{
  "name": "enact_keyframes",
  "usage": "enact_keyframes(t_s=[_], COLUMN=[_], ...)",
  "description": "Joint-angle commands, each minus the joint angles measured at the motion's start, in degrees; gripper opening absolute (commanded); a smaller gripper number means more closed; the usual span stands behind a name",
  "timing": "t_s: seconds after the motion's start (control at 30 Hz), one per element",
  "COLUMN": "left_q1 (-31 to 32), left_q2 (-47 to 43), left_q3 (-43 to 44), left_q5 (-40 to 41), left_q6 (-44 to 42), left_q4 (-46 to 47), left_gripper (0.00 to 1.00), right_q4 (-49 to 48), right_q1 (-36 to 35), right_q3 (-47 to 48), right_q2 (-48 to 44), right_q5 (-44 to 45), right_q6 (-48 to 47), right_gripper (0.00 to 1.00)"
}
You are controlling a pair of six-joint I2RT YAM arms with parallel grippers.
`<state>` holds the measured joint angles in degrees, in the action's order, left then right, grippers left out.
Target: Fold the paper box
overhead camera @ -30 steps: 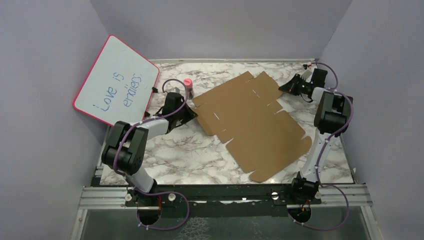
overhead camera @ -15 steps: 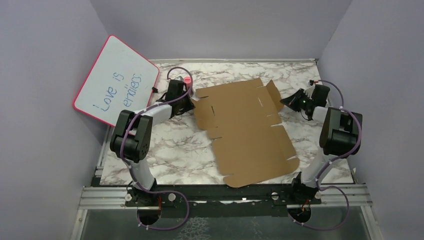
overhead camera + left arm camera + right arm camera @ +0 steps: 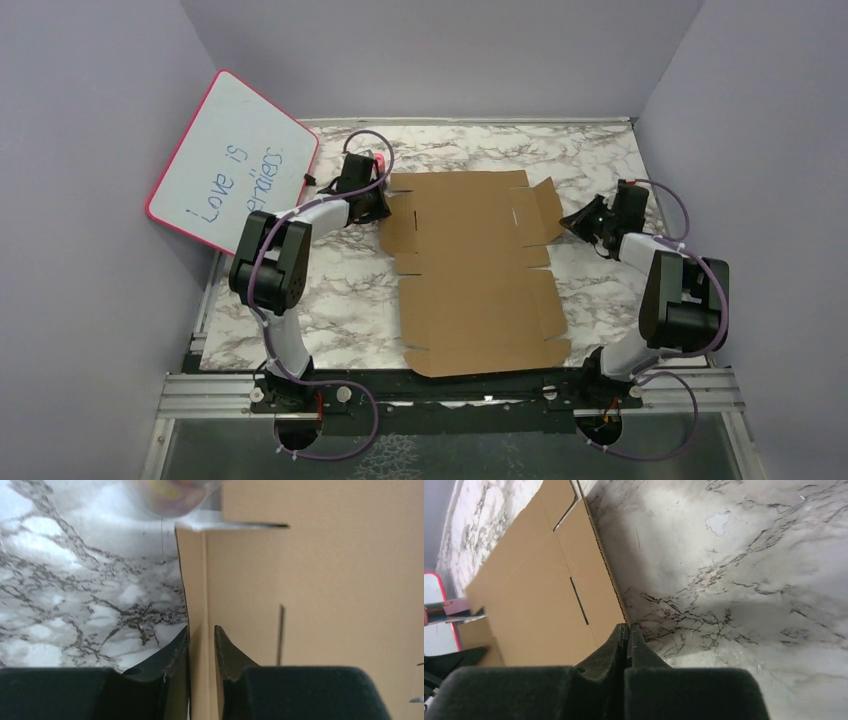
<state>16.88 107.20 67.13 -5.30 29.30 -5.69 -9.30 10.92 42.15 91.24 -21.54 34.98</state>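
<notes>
The paper box (image 3: 475,280) is a flat brown cardboard sheet with flaps and slits, lying square on the marble table, long axis running near to far. My left gripper (image 3: 378,207) is at its far left edge. In the left wrist view the jaws (image 3: 201,628) are slightly open around a narrow strip of the cardboard (image 3: 340,605). My right gripper (image 3: 566,222) is at the far right flap, which tilts up slightly. In the right wrist view its jaws (image 3: 626,626) are pressed together at the corner edge of the cardboard (image 3: 534,600).
A pink-framed whiteboard (image 3: 232,160) leans against the left wall. A small pink-capped object (image 3: 377,158) stands just behind the left gripper and shows blurred in the left wrist view (image 3: 170,495). Purple walls close in three sides. Marble table (image 3: 330,300) lies bare left of the box.
The box has swung from a diagonal lie to square with the table, its near end moving left. The left gripper moved farther back, the right gripper nearer, both staying at the box's edges.
</notes>
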Motion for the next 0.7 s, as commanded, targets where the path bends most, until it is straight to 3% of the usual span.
enact_keyframes(t_s=[0.0, 0.2, 0.33, 0.5, 0.67], left_q1=[0.67, 0.63, 0.62, 0.64, 0.8], left_q2=[-1.7, -3.07, -5.07, -8.31, -12.97], left_q3=[-1.12, -1.3, -1.79, -3.24, -4.12], left_q5=[1.36, 1.75, 1.8, 1.7, 3.54], left_q6=[-1.09, -0.53, -0.1, -0.01, -0.55], left_q4=[-3.27, -3.18, -3.23, -3.01, -3.8], left_gripper=[0.27, 0.37, 0.46, 0.58, 0.67], right_q4=[6.3, 10.74, 11.65, 11.02, 8.97], right_q1=[-0.56, -0.61, -0.58, -0.55, -0.91], right_q3=[0.24, 1.28, 0.19, 1.01, 3.48], right_q2=[-3.81, -5.37, -7.94, -11.62, -12.82], right_q5=[7.9, 14.16, 16.75, 16.75, 12.32], right_q6=[-0.61, -1.58, -1.28, -3.8, -6.34], right_gripper=[0.02, 0.05, 0.23, 0.32, 0.5])
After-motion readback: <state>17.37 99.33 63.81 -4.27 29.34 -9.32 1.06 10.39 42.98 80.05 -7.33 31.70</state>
